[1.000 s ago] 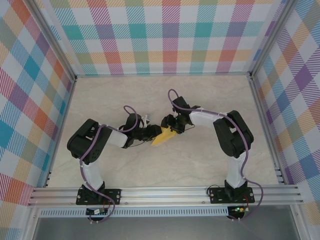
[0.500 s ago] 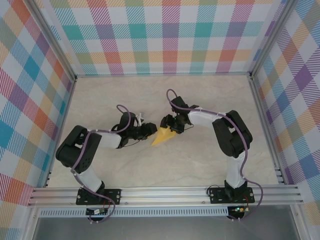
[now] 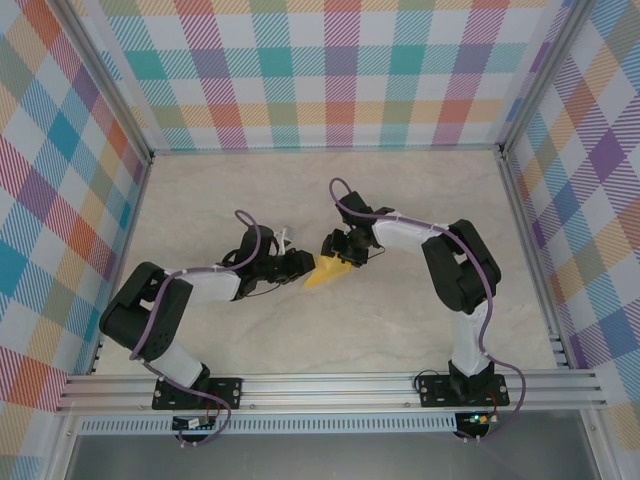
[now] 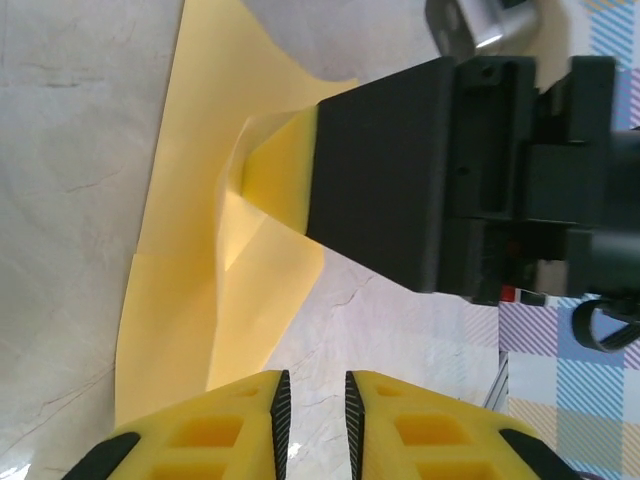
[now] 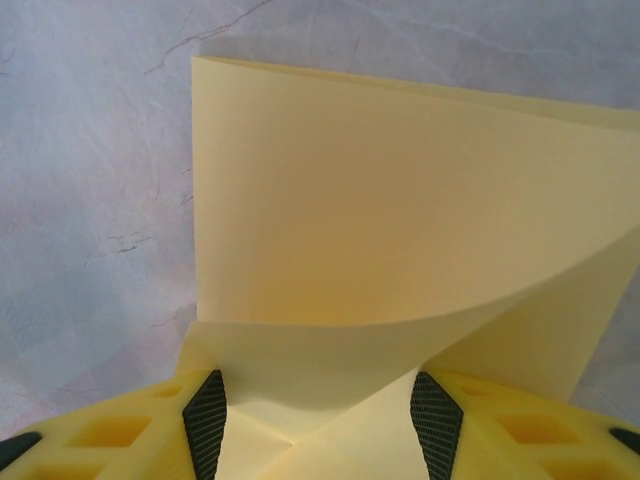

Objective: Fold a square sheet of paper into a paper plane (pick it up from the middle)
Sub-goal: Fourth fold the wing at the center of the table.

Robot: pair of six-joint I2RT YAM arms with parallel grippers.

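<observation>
The square sheet of paper [image 3: 328, 273] is a creased yellow shape lying mid-table. My right gripper [image 3: 340, 252] comes onto it from the right. In the right wrist view this gripper [image 5: 320, 400] stands wide, with the folded paper [image 5: 400, 220] bowed up between its pads and touching both. My left gripper [image 3: 304, 264] sits at the paper's left edge. In the left wrist view its jaws [image 4: 315, 385] are a narrow gap apart over bare table, and the paper [image 4: 190, 250] lies just ahead and to the left. There the paper rises in a tent into the right arm's black wrist block [image 4: 400, 180].
The pale marble-look tabletop [image 3: 400, 330] is walled by checked panels [image 3: 320, 70] at the back and both sides. An aluminium rail [image 3: 330, 385] runs along the near edge, where both arm bases are bolted.
The left arm's elbow has swung out to the left and lower, while its gripper stays at the paper's left edge. The right gripper and the paper have barely moved.
</observation>
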